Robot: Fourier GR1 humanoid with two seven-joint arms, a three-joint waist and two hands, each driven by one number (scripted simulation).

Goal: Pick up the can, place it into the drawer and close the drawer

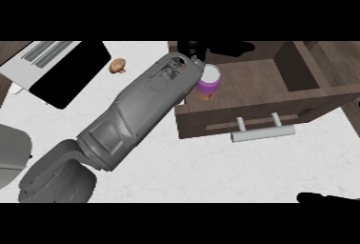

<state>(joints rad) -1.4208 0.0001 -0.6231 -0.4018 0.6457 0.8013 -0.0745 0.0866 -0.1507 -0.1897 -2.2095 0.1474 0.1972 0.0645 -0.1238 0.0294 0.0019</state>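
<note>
Over the open drawer's (247, 85) far left edge, the left hand (191, 47) hangs.
Whether that hand is open or closed cannot be told. The purple can (209, 82) stands upright inside the drawer, in its near left corner, just right of the grey wrist.

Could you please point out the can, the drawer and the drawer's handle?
can (208, 86): head view, on its purple side.
drawer (256, 84): head view, on its bare floor.
handle (263, 134): head view, on the middle of its bar.
</note>
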